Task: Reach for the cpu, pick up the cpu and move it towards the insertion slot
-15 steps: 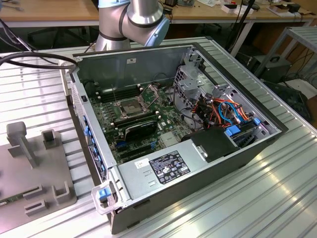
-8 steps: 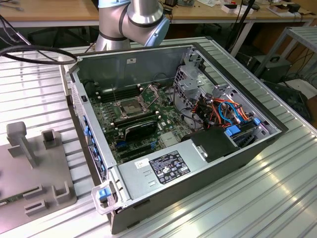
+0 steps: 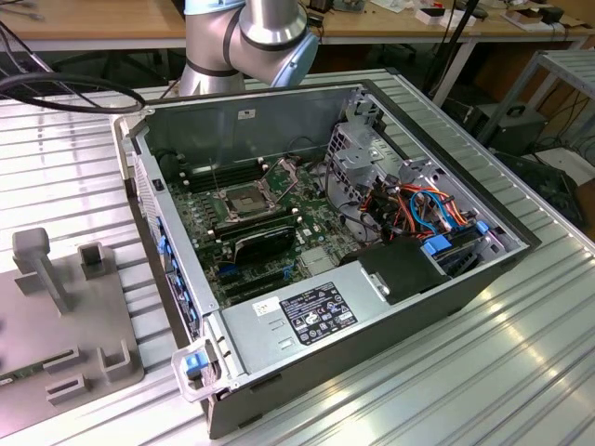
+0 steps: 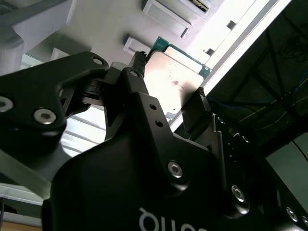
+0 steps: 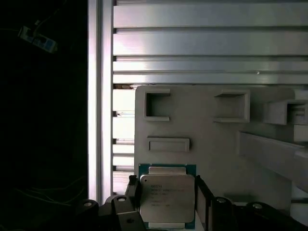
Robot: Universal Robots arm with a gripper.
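In the first wrist view, the gripper [image 5: 166, 187] clamps the cpu [image 5: 167, 202] between its fingers [image 5: 199, 192] over a grey fixture plate [image 5: 202, 134]. The exterior view's centre shows the insertion slot [image 3: 240, 200].

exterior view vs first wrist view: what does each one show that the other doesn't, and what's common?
Exterior view: the open computer case with the insertion slot on its board, and the arm behind the case.

First wrist view: the cpu held above the grey fixture plate, with the pincer set on either side of it.

Both: the grey fixture plate, which sits at the exterior view's left, and the ribbed metal table under it.
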